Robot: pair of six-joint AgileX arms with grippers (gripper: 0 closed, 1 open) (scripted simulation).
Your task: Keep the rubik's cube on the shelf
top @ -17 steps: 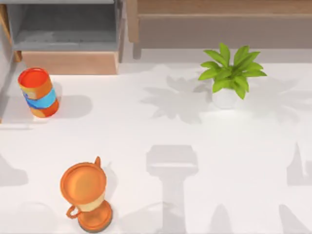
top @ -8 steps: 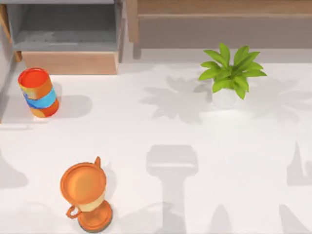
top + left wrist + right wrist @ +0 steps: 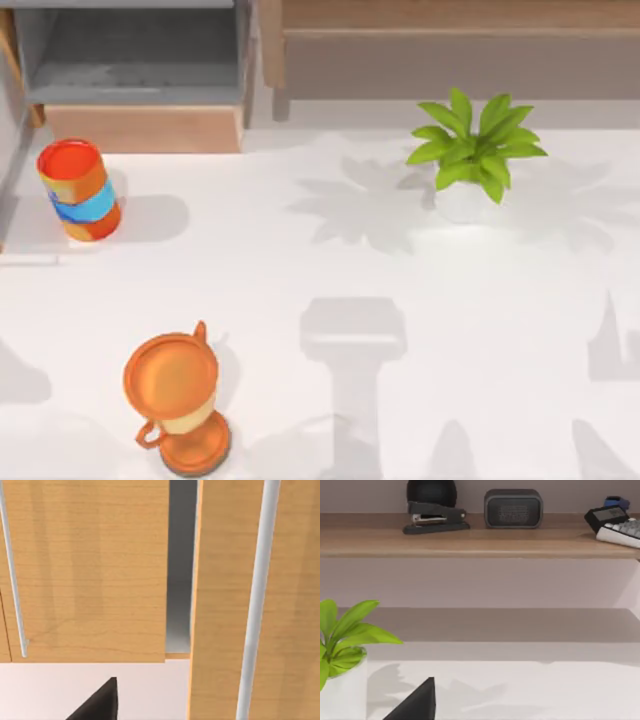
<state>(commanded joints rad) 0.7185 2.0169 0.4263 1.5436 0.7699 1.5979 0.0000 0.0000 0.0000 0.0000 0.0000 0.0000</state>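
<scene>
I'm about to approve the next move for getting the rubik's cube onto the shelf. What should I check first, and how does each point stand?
1. Where the rubik's cube is: cannot tell.
2. Bare space on the shelf between speaker and calculator: ok.
3. Right gripper faces the shelf: ok.
4. Left gripper faces wooden cabinet doors, not the shelf: not ok.
5. Potted plant stands on the table before the shelf, with open table at its left: ok.
6. Can and trophy cup stand at the table's left, away from the shelf: ok.
</scene>
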